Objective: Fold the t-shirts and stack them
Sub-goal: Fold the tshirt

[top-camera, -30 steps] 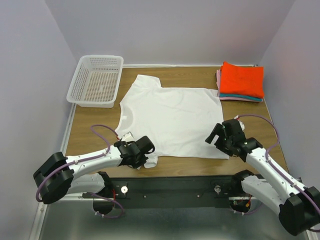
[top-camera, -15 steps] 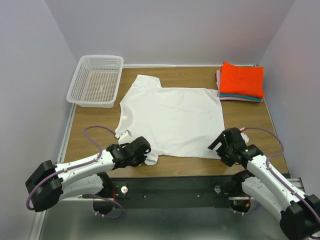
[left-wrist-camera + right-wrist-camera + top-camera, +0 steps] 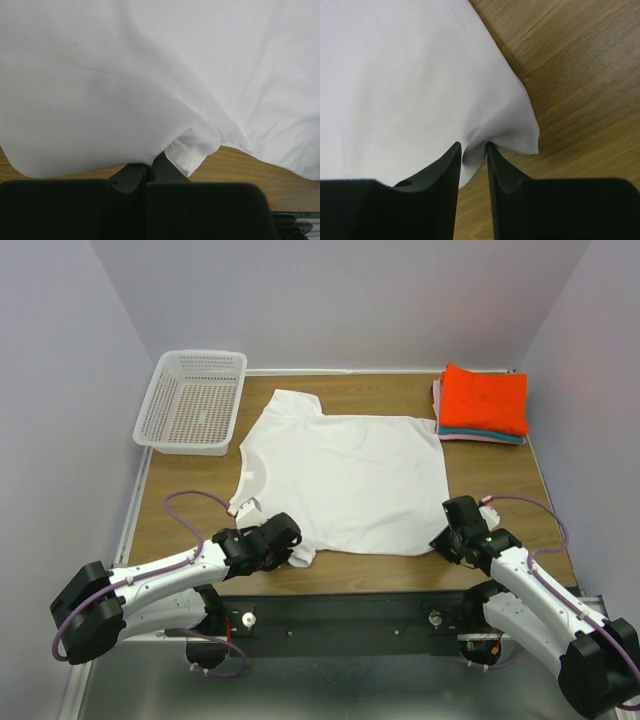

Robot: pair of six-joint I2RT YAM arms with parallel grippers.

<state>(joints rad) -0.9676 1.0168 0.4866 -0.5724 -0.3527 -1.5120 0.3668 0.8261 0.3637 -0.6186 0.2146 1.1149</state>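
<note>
The left end effector (image 3: 150,169) clenches and the right end effector (image 3: 474,150) is closing on the white t-shirt (image 3: 345,480), cloth hiding the left tips.

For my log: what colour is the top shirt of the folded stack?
The top folded shirt is orange-red; top external view.

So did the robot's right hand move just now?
Yes. The right hand came back toward the front edge of the table and is now closing on the near corner of the white shirt.
</note>
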